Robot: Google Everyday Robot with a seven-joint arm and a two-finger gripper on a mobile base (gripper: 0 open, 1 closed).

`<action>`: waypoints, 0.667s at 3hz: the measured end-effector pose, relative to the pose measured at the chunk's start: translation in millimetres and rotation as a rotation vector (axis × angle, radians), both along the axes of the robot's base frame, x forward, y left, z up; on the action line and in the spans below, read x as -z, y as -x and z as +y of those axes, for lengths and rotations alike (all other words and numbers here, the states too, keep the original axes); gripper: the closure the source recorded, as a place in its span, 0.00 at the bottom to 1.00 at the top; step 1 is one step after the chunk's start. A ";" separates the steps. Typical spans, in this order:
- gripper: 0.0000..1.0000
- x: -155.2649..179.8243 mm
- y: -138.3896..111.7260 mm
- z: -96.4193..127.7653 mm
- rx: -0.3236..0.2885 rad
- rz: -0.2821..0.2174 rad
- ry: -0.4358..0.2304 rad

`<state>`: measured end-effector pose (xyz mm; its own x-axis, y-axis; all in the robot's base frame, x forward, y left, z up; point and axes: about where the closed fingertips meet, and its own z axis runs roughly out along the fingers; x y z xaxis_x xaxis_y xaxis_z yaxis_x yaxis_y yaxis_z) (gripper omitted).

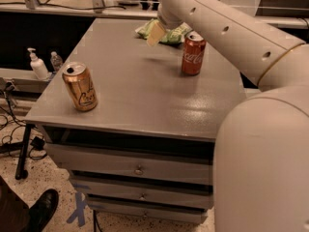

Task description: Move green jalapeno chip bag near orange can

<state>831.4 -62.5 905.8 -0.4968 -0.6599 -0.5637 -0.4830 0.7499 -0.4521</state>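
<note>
End effector at 12 o'clock by green jalapeno chip bag; grip: can't tell. Crinkly bag cld slip, or you clip red can heading to orange can.

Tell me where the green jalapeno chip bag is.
Camera view: the green jalapeno chip bag lies at the far edge of the table, just left of the Coca-Cola can, with the gripper over it.

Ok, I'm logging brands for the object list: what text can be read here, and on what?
"Coca-Cola": white script on the red can.
Orange can: dark cursive lettering, not legible.
Green jalapeno chip bag, right by the hand at the far edge of the table: no print legible.
Pump bottle left of the table: no legible label.
</note>
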 end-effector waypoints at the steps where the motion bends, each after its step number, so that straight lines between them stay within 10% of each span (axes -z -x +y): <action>1: 0.00 10.7 -15.0 -19.2 0.016 0.005 -0.041; 2: 0.03 26.5 -31.4 -42.9 0.033 0.028 -0.102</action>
<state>862.8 -105.4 879.3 -0.5339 -0.5830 -0.6125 -0.4687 0.8069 -0.3595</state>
